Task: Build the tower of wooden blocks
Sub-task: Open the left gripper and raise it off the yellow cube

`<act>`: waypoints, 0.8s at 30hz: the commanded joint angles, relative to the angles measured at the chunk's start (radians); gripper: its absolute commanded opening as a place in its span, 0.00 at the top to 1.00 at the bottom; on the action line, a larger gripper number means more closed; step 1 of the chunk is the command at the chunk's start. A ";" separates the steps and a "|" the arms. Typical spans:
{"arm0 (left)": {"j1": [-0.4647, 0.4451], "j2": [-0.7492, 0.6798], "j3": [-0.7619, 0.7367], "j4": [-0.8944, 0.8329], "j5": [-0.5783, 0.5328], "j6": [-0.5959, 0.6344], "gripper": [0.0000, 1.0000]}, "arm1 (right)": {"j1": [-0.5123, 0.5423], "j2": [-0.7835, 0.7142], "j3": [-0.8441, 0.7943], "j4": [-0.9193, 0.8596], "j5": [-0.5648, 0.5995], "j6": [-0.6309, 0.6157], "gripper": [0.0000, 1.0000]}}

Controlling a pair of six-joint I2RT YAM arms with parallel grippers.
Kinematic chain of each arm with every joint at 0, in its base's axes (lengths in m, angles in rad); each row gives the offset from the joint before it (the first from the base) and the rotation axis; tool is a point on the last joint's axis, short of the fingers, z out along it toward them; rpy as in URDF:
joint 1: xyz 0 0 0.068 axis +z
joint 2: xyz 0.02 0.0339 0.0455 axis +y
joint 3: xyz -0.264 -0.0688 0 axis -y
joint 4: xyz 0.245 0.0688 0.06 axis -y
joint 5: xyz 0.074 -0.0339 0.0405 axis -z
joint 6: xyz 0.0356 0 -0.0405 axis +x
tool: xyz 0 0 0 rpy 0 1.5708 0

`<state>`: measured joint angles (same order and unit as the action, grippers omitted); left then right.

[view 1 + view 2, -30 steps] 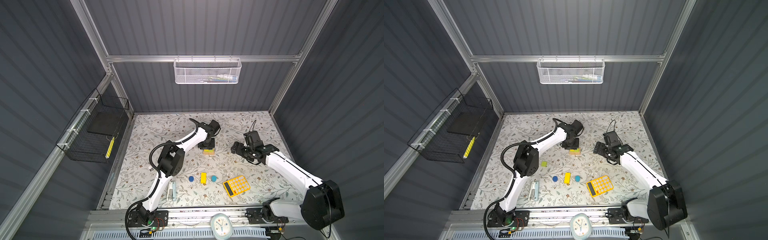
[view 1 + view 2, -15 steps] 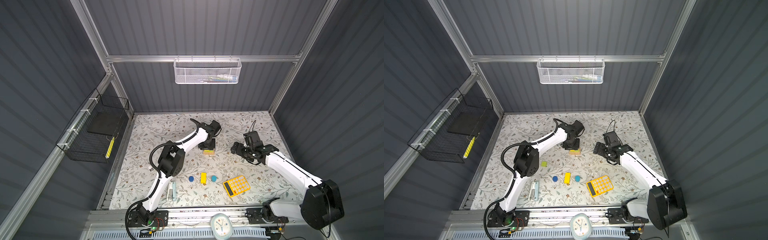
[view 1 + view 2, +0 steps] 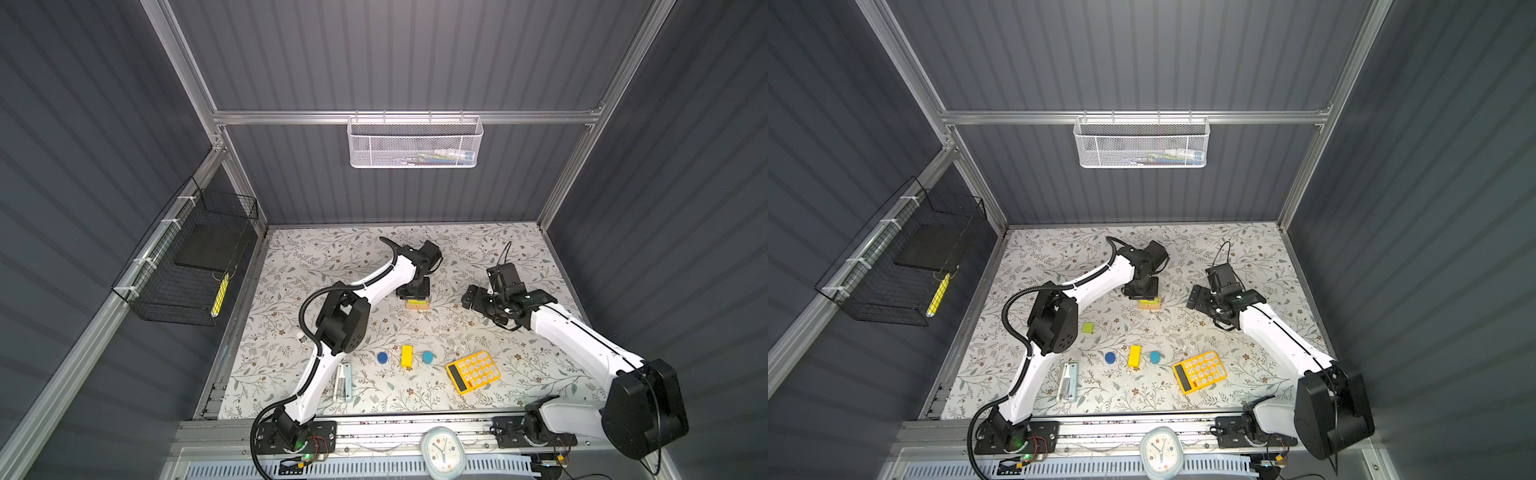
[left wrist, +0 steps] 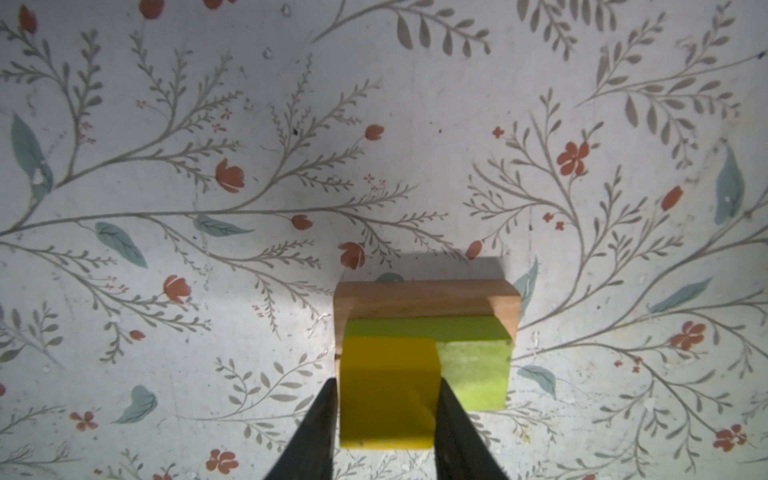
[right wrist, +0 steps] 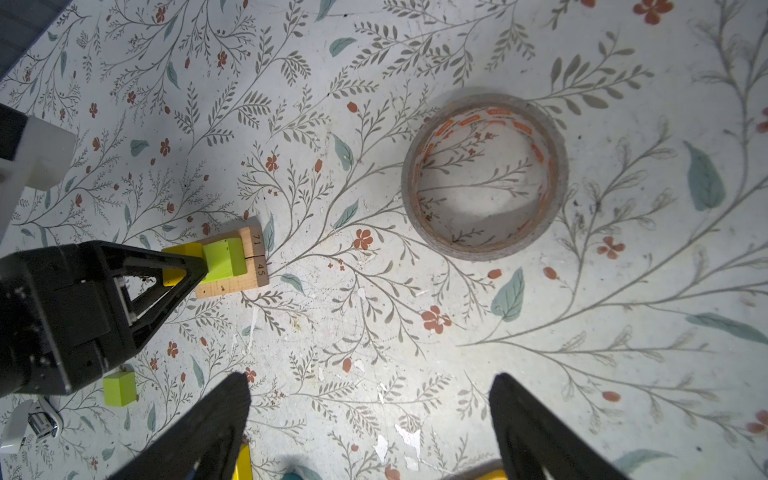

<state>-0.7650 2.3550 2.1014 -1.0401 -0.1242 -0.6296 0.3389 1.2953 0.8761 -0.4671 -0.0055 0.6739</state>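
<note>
Over the wooden bars [image 4: 419,297], your left gripper [image 4: 386,384] is clamping the yellow block [image 4: 388,399] beside the green block [image 4: 473,374]; be easing it down squarely, releasing once seated; your right gripper [image 5: 370,378] is hanging with jaws apart.

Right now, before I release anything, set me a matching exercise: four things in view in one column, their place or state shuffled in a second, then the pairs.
Column one
1. yellow block
2. yellow bar
3. tape roll
4. right gripper

Column two
A. open, holding nothing
B. see-through, lying flat
C. gripped by the left gripper
D. between the two blue cylinders

Pairs: 1-C, 2-D, 3-B, 4-A
</note>
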 commanded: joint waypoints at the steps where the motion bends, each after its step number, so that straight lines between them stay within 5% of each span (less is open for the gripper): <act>1: -0.005 -0.019 0.004 -0.033 -0.009 -0.012 0.60 | -0.003 0.000 -0.009 0.000 -0.006 0.009 0.08; 24: -0.005 -0.158 0.022 0.005 -0.015 0.010 0.34 | -0.003 -0.029 0.022 -0.031 0.001 0.009 0.01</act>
<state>-0.7654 2.2749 2.1010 -1.0332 -0.1249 -0.6323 0.3389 1.2922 0.8772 -0.4770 -0.0051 0.6773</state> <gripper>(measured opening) 0.659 0.990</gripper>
